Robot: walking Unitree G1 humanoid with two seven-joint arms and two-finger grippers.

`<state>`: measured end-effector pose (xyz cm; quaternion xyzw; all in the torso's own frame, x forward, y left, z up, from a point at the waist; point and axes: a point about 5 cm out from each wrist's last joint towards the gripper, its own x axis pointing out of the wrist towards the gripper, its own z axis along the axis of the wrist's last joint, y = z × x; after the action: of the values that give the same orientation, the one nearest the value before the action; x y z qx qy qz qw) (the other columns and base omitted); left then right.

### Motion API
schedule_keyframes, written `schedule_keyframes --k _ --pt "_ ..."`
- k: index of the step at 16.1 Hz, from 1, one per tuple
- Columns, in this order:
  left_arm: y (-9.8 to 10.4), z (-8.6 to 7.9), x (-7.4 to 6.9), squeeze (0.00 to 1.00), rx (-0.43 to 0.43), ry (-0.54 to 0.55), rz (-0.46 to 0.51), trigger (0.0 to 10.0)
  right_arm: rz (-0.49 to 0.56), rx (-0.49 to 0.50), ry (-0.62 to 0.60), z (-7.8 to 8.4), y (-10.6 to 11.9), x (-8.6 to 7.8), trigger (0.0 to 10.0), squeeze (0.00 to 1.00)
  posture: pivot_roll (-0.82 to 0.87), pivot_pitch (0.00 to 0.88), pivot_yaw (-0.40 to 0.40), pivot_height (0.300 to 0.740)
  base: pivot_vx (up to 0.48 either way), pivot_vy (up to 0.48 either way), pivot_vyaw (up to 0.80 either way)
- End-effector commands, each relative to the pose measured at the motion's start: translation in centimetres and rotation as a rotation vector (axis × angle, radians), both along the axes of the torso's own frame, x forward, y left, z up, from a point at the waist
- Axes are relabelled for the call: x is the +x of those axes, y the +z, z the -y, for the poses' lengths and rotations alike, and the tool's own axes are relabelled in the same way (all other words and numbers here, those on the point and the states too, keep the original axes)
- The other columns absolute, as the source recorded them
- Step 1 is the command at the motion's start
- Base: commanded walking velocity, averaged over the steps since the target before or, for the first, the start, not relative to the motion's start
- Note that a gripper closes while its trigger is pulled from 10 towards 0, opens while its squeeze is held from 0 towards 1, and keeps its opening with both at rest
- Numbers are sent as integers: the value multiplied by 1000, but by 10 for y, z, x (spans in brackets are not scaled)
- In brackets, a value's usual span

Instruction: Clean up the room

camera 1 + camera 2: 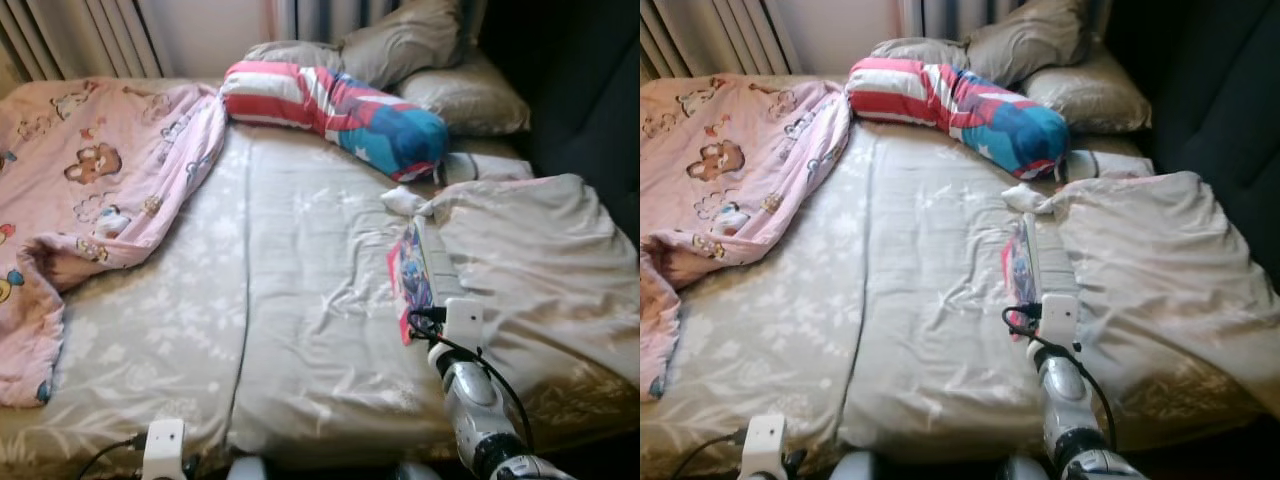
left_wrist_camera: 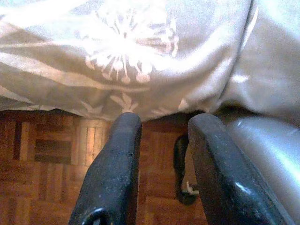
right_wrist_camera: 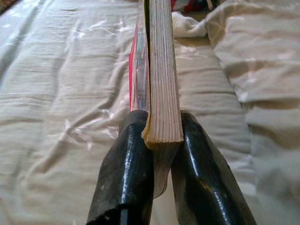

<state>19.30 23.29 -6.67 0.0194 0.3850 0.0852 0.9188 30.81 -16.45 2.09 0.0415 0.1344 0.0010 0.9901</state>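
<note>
One book (image 3: 161, 84), clamped by right end effector (image 3: 161, 140), three grey pillows (image 1: 465, 100)

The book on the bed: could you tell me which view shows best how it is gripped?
The right wrist view: the book sits edge-on, clamped between the right gripper fingers. Both eye views show its colourful cover and page edge; the wrist hides the grip.

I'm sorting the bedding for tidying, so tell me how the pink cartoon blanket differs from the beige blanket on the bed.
The pink cartoon blanket is printed with bears and lies bunched on the robot's left side of the bed; the beige blanket is plain and lies crumpled on the right. The beige one sits right beside the book that the right claw grips; the pink one lies well away from it. Both are rumpled, unfolded.
</note>
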Motion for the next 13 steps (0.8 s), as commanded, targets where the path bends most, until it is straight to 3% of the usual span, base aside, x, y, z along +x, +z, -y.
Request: schedule_keyframes --k 1,11,13 --pt "-5 -1 -10 0 -6 14 -27 10000 46 -10 14 -1 7 5 10000 0 124 115 -20 643 319 0 0" --pt "-6 -1 -13 0 -11 18 -27 10000 16 2 -70 9 5 3 10000 0 137 118 -24 643 341 0 0" --pt "-6 -2 -13 0 -8 14 -29 10000 28 7 -74 10 6 4 10000 0 136 119 -24 643 369 0 -616"
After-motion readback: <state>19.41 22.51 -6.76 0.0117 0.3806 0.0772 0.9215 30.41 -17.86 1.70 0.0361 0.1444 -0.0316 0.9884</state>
